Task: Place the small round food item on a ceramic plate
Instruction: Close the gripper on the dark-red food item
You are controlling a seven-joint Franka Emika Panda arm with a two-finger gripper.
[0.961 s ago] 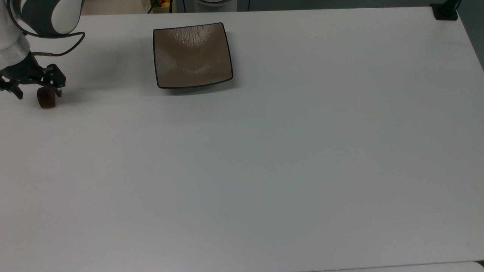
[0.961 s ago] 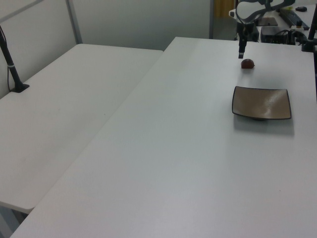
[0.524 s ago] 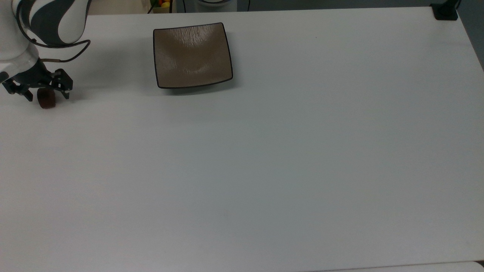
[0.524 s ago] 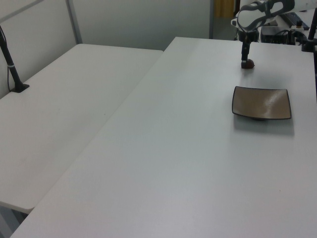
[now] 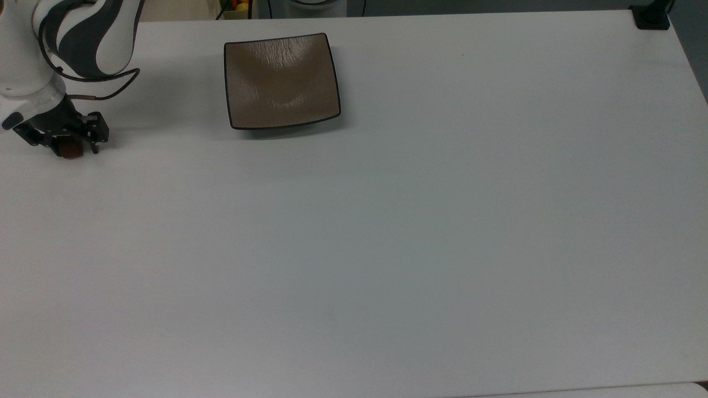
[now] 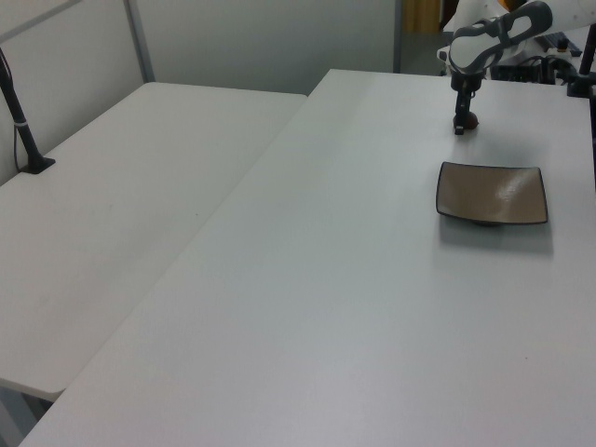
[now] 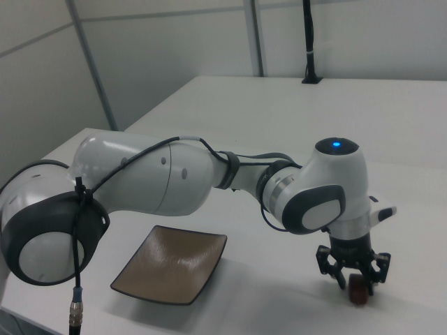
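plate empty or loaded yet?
Empty. The square tan-brown glazed plate shows a bare centre; the small dark reddish-brown food lump sits on the table under the gripper.

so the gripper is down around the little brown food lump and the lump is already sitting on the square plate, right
Not quite. The gripper is down around the food lump, but the lump sits on the white table, well apart from the square plate, as the top view shows.

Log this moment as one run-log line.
stage: grasp approach | gripper: open, straddling small round food item on table | ceramic plate: empty
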